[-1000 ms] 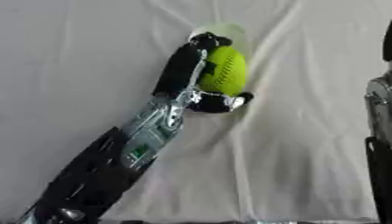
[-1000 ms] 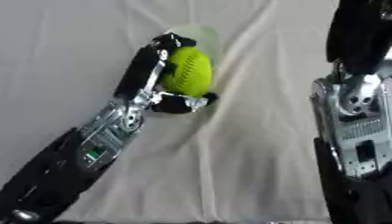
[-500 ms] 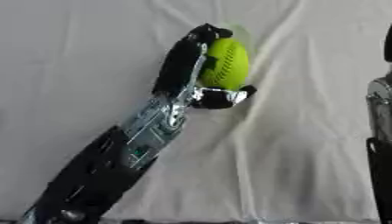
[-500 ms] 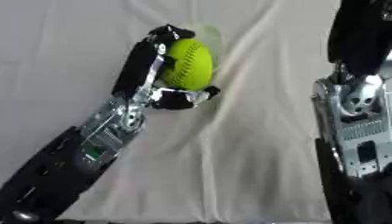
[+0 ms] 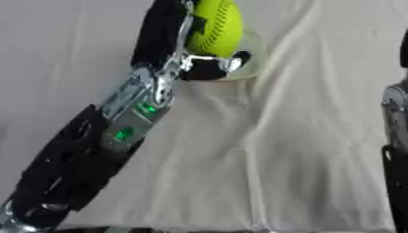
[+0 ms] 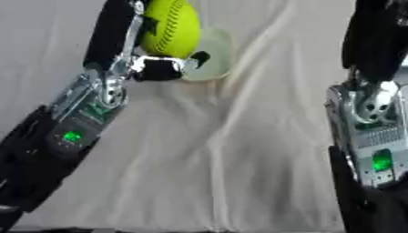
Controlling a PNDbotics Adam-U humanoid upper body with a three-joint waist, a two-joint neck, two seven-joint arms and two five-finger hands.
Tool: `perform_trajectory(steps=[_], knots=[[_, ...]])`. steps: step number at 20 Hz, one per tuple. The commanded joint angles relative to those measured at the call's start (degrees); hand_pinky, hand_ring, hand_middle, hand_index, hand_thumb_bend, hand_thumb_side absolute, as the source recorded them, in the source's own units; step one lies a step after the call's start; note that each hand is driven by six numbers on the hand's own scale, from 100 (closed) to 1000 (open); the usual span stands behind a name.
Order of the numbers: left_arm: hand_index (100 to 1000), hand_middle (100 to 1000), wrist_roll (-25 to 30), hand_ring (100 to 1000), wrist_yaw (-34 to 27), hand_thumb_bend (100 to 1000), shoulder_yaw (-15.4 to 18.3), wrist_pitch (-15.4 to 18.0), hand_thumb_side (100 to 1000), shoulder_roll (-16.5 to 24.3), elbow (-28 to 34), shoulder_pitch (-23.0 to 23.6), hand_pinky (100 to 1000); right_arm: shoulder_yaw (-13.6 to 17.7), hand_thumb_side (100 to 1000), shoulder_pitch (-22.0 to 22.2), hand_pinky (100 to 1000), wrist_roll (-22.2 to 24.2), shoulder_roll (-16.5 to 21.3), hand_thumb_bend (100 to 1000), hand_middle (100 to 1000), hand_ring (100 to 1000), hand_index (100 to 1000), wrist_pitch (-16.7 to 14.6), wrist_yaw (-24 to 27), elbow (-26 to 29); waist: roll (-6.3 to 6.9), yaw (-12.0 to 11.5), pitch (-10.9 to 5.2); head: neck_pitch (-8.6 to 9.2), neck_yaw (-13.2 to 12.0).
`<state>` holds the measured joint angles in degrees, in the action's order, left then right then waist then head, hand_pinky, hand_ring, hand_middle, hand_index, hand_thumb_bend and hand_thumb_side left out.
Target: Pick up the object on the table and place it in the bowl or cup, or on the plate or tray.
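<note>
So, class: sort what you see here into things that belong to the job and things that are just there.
Belonging to the job:
- yellow-green ball
- left hand, curled round the ball
- pale bowl beneath it

Just there:
- white cloth covering the table
- right arm at the side, hand partly visible

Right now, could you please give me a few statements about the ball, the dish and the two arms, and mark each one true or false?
1. The left robot hand is curled round a yellow-green softball. True.
2. The softball lies loose on the white cloth. False: it is held in the left robot hand.
3. A pale bowl sits right beside the held ball. True.
4. The right arm holds the bowl. False: it stands apart at the right edge, and its hand is partly in view.
</note>
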<state>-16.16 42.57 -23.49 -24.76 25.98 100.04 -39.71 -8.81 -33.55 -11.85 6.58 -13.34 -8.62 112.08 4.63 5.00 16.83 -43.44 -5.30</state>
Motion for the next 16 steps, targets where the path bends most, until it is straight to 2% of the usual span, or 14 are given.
perform_trajectory(steps=[1,6,9,12,16], knots=[[232,341,1.9,100,0.1,289,1.8,-0.9,100,1.7,-1.8,-2.7,100,0.0,870,-0.2,520,0.2,0.3,100,814,825,875,0.0,0.0,0.8,-0.03,0.1,-1.8,-0.04,0.1],[233,421,2.9,100,-3.9,280,2.3,-1.7,100,1.2,-8.1,-5.8,100,-0.1,870,0.2,520,0.3,0.4,100,814,825,875,-0.1,0.0,0.6,0.22,0.5,-2.32,-0.56,0.6],[233,473,2.8,100,-10.1,243,2.5,-1.7,100,0.6,-11.2,-7.3,100,-0.2,869,0.4,521,0.3,0.5,100,814,825,875,-0.1,0.0,0.5,0.47,0.5,-2.68,-0.66,0.9],[232,490,1.9,100,-15.3,244,2.5,-1.4,100,0.4,-14.3,-8.6,100,-0.2,869,0.5,521,0.4,0.5,100,814,825,875,-0.1,0.0,0.4,0.72,0.6,-2.99,-0.67,1.2],[233,503,0.8,100,-18.7,265,2.1,-0.7,100,-0.1,-18.5,-10.2,100,-0.3,868,0.6,521,0.5,0.5,100,814,825,875,-0.1,0.0,0.2,1.05,0.8,-3.18,-0.67,1.3]])
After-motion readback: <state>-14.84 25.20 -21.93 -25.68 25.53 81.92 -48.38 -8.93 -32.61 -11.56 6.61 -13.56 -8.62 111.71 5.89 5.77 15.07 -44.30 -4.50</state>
